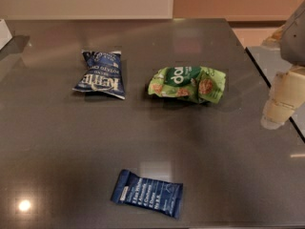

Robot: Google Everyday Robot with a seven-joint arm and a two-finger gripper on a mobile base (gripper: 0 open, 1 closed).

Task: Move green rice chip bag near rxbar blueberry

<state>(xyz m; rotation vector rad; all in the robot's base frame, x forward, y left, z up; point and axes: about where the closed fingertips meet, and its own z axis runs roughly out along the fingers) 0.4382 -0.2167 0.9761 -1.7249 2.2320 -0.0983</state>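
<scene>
The green rice chip bag [187,84] lies crinkled on the dark table [62,147], right of centre, with white "pop" lettering on a dark green patch. The rxbar blueberry [147,193] is a small flat dark-blue wrapper with white text, near the front edge, well below and left of the bag. My gripper [279,106] is at the right edge of the view, above the table's right side, to the right of the green bag and apart from it. It holds nothing that I can see.
A dark blue Kettle chip bag [101,74] lies left of the green bag. The table's right edge [267,75] runs diagonally beside my gripper, with another surface beyond it. A white object [4,32] sits at the far left.
</scene>
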